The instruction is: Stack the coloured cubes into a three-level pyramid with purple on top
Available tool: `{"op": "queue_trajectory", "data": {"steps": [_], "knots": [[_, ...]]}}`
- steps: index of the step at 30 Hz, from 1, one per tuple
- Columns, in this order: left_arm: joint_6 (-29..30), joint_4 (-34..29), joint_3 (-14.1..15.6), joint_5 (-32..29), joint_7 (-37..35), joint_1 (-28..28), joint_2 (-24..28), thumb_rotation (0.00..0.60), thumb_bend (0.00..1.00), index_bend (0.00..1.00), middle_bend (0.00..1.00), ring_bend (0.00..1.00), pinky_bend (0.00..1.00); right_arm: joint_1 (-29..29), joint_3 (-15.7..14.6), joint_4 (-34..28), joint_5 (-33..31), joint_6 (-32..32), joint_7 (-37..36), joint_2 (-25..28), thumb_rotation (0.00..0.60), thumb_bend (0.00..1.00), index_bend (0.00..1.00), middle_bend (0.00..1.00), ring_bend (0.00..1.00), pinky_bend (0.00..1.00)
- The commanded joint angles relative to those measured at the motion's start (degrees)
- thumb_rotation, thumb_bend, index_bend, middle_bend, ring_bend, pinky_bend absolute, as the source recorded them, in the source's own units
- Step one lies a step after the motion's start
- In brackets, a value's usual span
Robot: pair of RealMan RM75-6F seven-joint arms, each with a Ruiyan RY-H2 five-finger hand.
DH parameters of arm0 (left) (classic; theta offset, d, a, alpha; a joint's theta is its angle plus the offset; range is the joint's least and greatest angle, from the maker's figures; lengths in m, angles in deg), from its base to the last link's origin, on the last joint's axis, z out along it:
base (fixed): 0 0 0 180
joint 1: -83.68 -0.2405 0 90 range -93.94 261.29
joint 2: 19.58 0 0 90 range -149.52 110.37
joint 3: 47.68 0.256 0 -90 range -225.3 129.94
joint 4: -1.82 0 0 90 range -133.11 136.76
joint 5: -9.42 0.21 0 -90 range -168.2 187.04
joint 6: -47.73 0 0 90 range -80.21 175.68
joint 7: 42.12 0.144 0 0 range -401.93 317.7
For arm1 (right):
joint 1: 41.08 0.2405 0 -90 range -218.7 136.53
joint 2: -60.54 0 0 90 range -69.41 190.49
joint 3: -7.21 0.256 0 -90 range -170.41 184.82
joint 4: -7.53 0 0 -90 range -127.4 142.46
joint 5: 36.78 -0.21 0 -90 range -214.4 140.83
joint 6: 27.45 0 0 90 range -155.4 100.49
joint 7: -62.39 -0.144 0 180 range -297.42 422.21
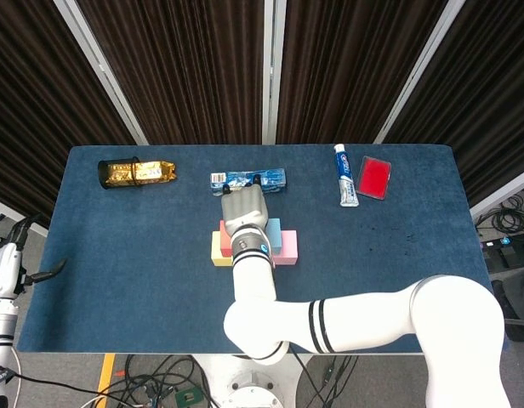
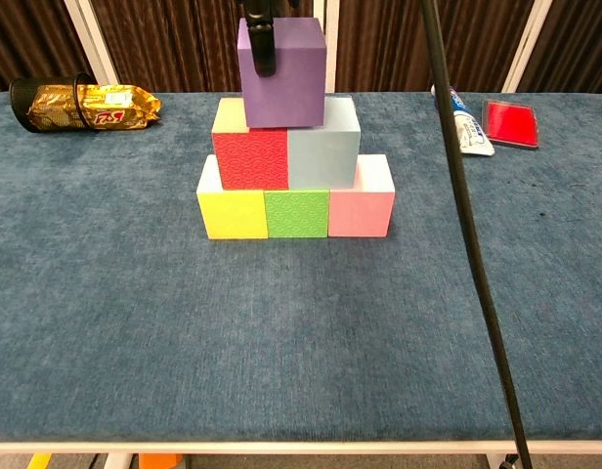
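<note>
Yellow cube [image 2: 232, 213], green cube [image 2: 296, 213] and pink cube [image 2: 362, 210] form the bottom row. On them sit a red cube [image 2: 250, 156] and a light blue cube [image 2: 322, 151]. My right hand [image 1: 245, 211] holds the purple cube [image 2: 286, 73] from above, a dark finger [image 2: 260, 39] on its front face. The purple cube sits over the seam between red and blue; whether it touches them I cannot tell. The hand hides most of the stack in the head view. My left hand [image 1: 37, 255] hangs off the table's left edge, fingers apart and holding nothing.
A gold snack bag in a black holder [image 2: 81, 105] lies at the back left. A toothpaste tube [image 2: 465, 122] and a red case [image 2: 509, 120] lie at the back right. A toothpaste box [image 1: 249, 178] lies behind the stack. A dark cable [image 2: 467, 244] crosses the chest view.
</note>
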Motion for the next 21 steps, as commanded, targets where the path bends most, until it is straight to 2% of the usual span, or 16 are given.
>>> {"op": "queue_trajectory", "data": {"steps": [1, 12, 21], "knots": [[0.0, 0.1, 0.1, 0.0, -0.1, 0.0, 0.0, 0.6, 0.22, 0.09, 0.09, 0.0, 0.09, -0.3, 0.6, 0.1, 0.3, -0.4, 0.5, -0.3, 0.6, 0.1, 0.0, 0.66, 0.16, 0.0], [-0.3, 0.3, 0.1, 0.0, -0.2, 0.1, -0.1, 0.6, 0.22, 0.09, 0.09, 0.0, 0.09, -1.3, 2.4, 1.0, 1.5, -1.4, 2.2, -2.1, 0.6, 0.1, 0.0, 0.65, 0.16, 0.0], [-0.3, 0.7, 0.2, 0.1, -0.7, -0.1, -0.3, 0.6, 0.22, 0.1, 0.09, 0.0, 0.09, -2.1, 3.8, 1.6, 2.0, -2.1, 3.4, -3.1, 0.6, 0.1, 0.0, 0.51, 0.15, 0.0]]}}
